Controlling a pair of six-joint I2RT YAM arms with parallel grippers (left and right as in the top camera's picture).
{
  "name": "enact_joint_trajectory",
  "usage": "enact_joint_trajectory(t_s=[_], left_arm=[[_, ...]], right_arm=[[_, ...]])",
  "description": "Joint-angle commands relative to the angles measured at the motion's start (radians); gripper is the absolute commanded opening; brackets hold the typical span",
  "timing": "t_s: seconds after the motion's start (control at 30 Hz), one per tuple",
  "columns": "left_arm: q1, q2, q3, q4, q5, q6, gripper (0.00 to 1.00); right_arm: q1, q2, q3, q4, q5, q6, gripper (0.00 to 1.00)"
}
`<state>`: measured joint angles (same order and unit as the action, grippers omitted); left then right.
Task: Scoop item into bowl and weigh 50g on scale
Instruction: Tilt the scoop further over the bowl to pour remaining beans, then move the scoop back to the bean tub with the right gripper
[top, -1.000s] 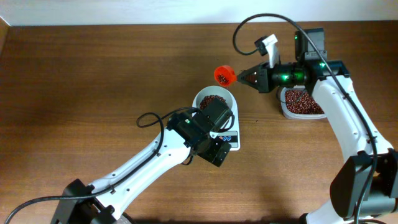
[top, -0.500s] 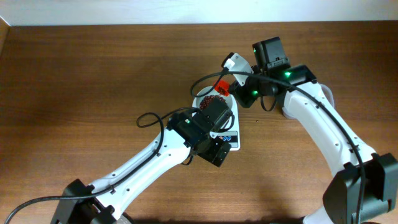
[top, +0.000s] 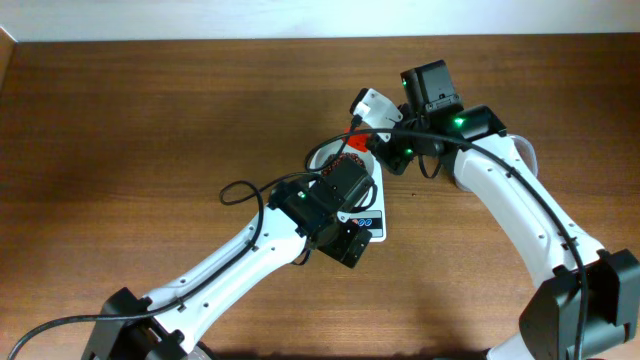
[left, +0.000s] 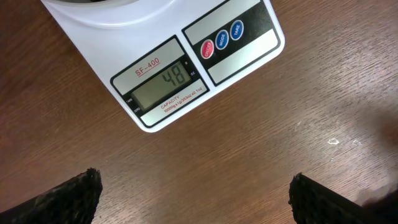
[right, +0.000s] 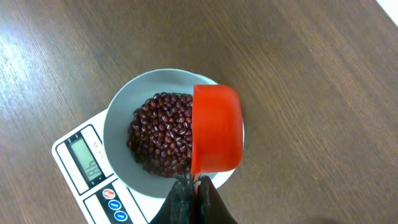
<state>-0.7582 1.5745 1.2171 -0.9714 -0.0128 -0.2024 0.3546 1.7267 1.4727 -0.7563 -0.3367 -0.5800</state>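
Note:
The white bowl (right: 118, 124) stands on the white scale (left: 186, 62) and holds a heap of dark red-brown beans (right: 161, 134). The scale's display (left: 165, 84) reads 48. My right gripper (right: 194, 186) is shut on the handle of a red scoop (right: 216, 127), which is tipped over the right side of the bowl. In the overhead view the scoop (top: 355, 140) shows beside the bowl's rim (top: 320, 152). My left gripper (left: 196, 205) hangs wide open over bare wood just in front of the scale, holding nothing.
My left arm (top: 260, 240) crosses the table from the lower left and covers most of the scale in the overhead view. The pale edge of a clear tub (top: 529, 156) peeks from behind my right arm (top: 510, 200).
My right gripper has brought the scoop down from just behind the rim to above the bowl and tipped it over. The left arm has not moved.

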Motion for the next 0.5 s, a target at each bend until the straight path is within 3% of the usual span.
enact_joint_trajectory(t_s=[0.0, 0.07, 0.2, 0.3, 0.47], left_arm=[[-0.003, -0.013, -0.007, 0.001, -0.010, 0.010, 0.99], [-0.003, -0.013, -0.007, 0.001, -0.010, 0.010, 0.99], [-0.003, -0.013, -0.007, 0.001, -0.010, 0.010, 0.99], [-0.003, -0.013, -0.007, 0.001, -0.010, 0.010, 0.99], [-0.003, -0.013, -0.007, 0.001, -0.010, 0.010, 0.99]], right_arm=[[0.005, -0.028, 0.023, 0.014, -0.002, -0.007, 0.04], [0.004, -0.028, 0.023, 0.012, -0.026, -0.003, 0.04], [-0.057, -0.028, 0.023, 0.043, -0.077, 0.249, 0.04], [-0.124, -0.028, 0.023, 0.038, -0.290, 0.340, 0.04], [-0.259, -0.028, 0.023, 0.034, -0.383, 0.542, 0.04]])
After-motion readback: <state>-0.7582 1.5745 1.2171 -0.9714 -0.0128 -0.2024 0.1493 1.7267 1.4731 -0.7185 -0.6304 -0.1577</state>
